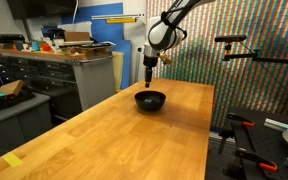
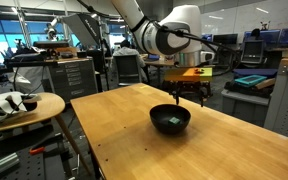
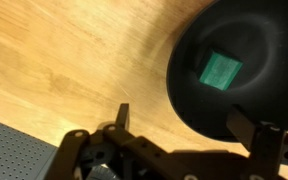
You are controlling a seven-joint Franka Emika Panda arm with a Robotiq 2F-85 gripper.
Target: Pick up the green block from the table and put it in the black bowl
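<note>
The green block [image 3: 221, 70] lies inside the black bowl [image 3: 259, 110], seen from above in the wrist view. The bowl stands on the wooden table [image 1: 134, 130] near its far end in both exterior views [image 1: 150, 100] [image 2: 170, 118]. My gripper [image 3: 182, 125] [image 1: 150, 72] [image 2: 188, 96] is open and empty, with one finger over bare wood and the other over the bowl's rim. In both exterior views it hangs a little above the bowl. The block is small but visible in the exterior views.
A grey metal workbench with drawers [image 1: 59, 75] stands beside the table. A round side table with objects [image 2: 22, 108] stands near the table's edge. A camera tripod arm [image 1: 246, 50] reaches out beyond the table.
</note>
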